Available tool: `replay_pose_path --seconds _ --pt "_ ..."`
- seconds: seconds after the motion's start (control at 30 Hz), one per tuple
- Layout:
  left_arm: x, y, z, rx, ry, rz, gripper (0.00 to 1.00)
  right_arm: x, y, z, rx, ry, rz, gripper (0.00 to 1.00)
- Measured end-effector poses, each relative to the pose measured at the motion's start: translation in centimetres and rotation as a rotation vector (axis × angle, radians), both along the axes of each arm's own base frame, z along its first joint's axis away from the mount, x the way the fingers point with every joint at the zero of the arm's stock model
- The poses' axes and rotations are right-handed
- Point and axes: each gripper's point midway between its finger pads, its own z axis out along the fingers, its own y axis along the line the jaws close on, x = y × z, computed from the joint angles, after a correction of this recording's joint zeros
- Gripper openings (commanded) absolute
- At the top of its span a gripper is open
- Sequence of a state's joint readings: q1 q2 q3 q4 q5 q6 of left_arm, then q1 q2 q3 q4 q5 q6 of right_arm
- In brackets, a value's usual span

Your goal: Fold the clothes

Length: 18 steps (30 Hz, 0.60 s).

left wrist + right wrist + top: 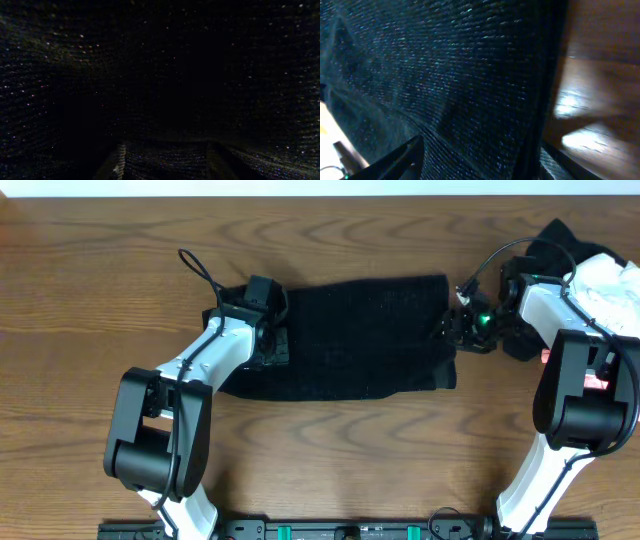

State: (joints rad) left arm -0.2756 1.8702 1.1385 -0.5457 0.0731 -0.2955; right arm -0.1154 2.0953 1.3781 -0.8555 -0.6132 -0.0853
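Left gripper: your left gripper (272, 332) sits low on the left end of the black garment (360, 330), over the cloth's edge. From above you cannot tell whether it is spread or pressed together.
Left wrist view: dark knitted cloth (160, 75) fills almost the whole picture. One pale finger (119, 160) shows dimly at the bottom edge. The view is too dark to show whether the cloth is pinched.
Right gripper: your right gripper (452, 330) is at the right end of the same garment, touching its edge about halfway down. Its state cannot be told either.
Right wrist view: one dark finger (402, 157) shows at lower left, close over the ribbed black knit (445, 75). The cloth's layered edge runs down the right of the picture, and bare wood (600, 75) lies beyond it.
Garment: it lies flat in a rough rectangle, long side left to right, in the middle of the counter (350, 470) between the two arms. Its lower edge is slightly uneven.
Arms: both reach in from the near side. A small green light (483, 320) glows on the right wrist, and a black cable loop (195, 265) sticks up behind the left wrist.
Other clothes: a heap of black and white cloth (600, 275) lies at the far right corner, just behind the right arm and apart from the garment.
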Motion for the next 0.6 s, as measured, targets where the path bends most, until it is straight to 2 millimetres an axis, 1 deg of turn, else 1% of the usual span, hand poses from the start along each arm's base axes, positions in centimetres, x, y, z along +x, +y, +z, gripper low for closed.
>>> replay_pose_path --seconds 0.27,0.33,0.43,0.47,0.6 --pt "0.0 0.1 0.0 0.005 0.0 0.001 0.53 -0.8 1.6 -0.1 0.109 -0.033 0.051 0.6" --pt "0.0 0.1 0.0 0.006 0.0 0.001 0.53 -0.9 1.9 -0.1 0.128 -0.038 0.058 0.56" --pt "0.0 0.1 0.0 0.007 0.0 0.001 0.53 -0.9 2.3 -0.4 0.143 -0.055 0.078 0.39" --pt "0.0 0.2 0.0 0.009 0.0 0.002 0.53 -1.0 2.5 -0.5 0.145 -0.059 0.085 0.32" --pt "0.0 0.4 0.0 0.02 0.0 0.004 0.53 -1.2 3.2 -1.1 0.149 -0.054 0.101 0.1"
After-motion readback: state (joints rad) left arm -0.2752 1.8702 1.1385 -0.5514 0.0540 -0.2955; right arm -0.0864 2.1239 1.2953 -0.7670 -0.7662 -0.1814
